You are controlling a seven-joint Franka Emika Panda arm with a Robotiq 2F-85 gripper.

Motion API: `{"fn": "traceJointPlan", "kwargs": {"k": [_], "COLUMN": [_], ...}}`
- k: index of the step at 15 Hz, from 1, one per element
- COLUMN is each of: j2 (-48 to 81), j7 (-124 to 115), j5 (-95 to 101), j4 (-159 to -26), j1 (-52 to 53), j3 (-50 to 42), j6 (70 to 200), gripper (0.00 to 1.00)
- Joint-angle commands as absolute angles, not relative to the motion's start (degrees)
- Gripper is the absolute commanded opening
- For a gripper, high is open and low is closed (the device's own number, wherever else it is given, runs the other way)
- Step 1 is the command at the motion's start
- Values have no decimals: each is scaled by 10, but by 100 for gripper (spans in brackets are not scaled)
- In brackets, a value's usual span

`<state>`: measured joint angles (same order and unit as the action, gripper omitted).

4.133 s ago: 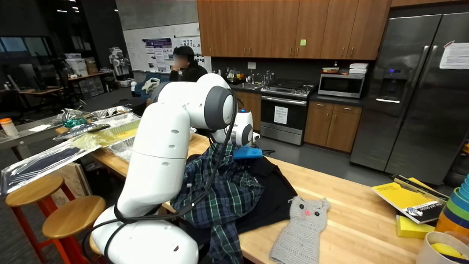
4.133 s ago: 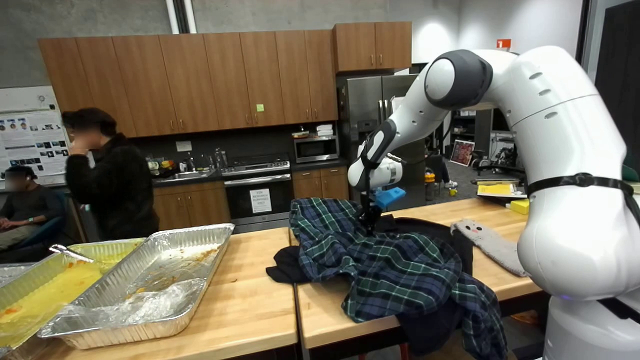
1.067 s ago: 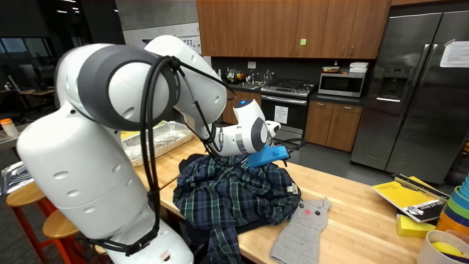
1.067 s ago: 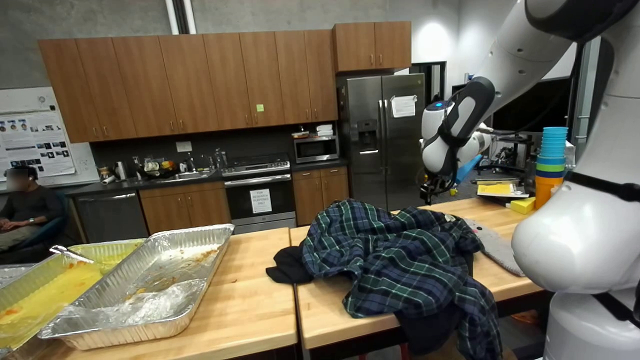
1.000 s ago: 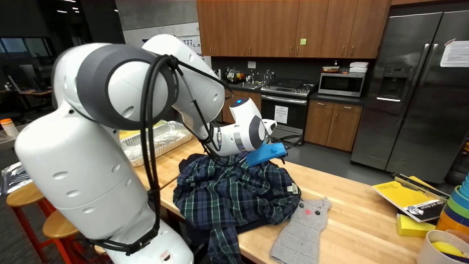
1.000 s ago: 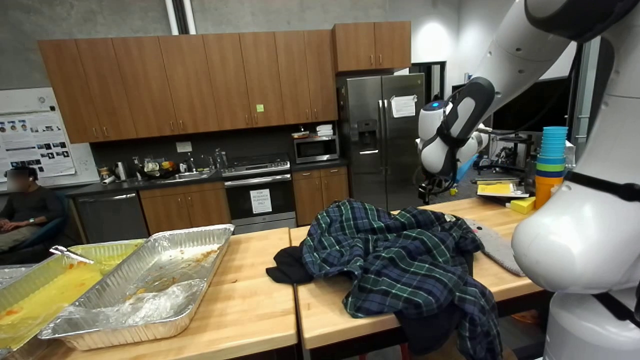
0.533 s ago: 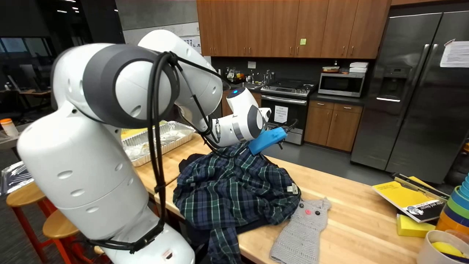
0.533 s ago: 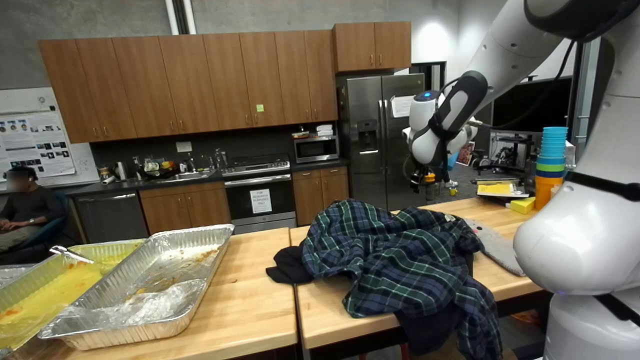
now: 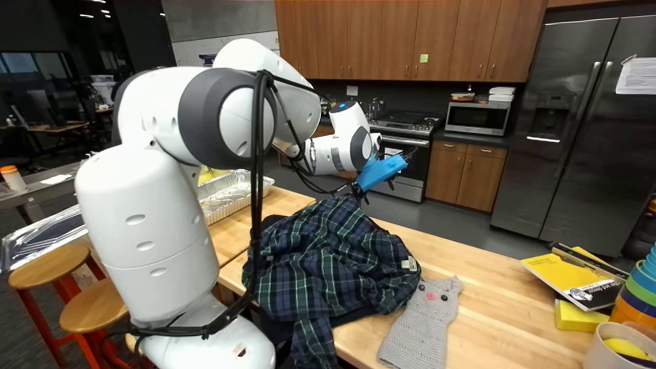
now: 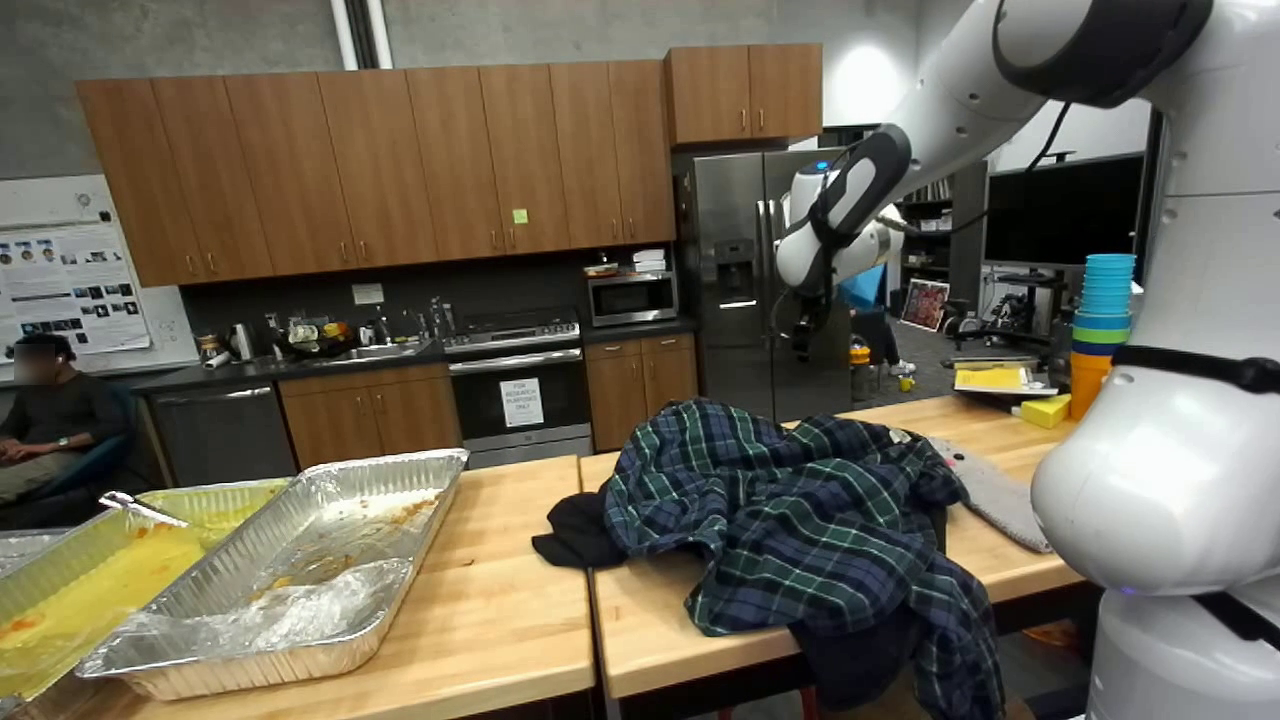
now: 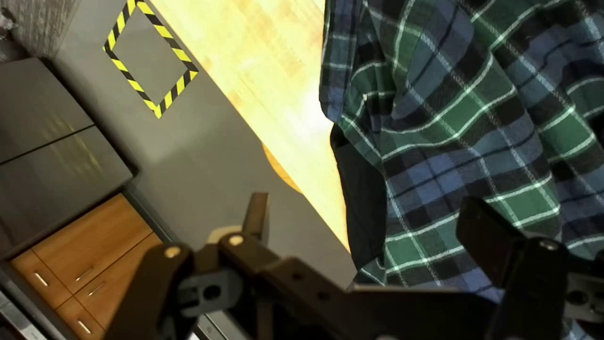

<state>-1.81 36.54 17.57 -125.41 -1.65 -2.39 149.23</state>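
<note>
A dark green-and-blue plaid shirt (image 9: 333,256) lies crumpled on the wooden table, one part hanging over its edge. Black cloth (image 10: 580,530) pokes out from under it. My gripper (image 11: 370,224) stands open above the shirt, its fingers wide apart and nothing between them. In the wrist view the shirt (image 11: 448,141) fills the right side, behind one finger, with a strip of black cloth (image 11: 363,203) along its border. An exterior view shows the gripper (image 10: 803,335) clear of the fabric. Beside the shirt lies a grey knitted animal (image 9: 423,323) with button eyes.
Foil trays (image 10: 300,570) with food remains stand on the adjoining table. Yellow books (image 9: 574,277), a yellow block (image 9: 579,316), stacked coloured cups (image 10: 1100,320) and a pale cup (image 9: 615,348) are at the far end. Stools (image 9: 51,266) stand beside the table; a person (image 10: 60,410) sits in the background.
About four seconds ago my gripper was down at the shirt; the shirt has since spread over the black cloth toward the knitted animal. In the last second the gripper has risen; the shirt stays put.
</note>
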Motion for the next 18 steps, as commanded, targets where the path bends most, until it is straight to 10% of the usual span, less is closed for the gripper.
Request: {"fn": "traceJointPlan", "kwargs": {"k": [1,18], "j2": [29,212], "j7": [407,442], "j5": [151,131], "j4": [-1178,-983], "j1": [-8,32], "j3": [-14,68], "j6": [1437,1241], "gripper": [100,100]}}
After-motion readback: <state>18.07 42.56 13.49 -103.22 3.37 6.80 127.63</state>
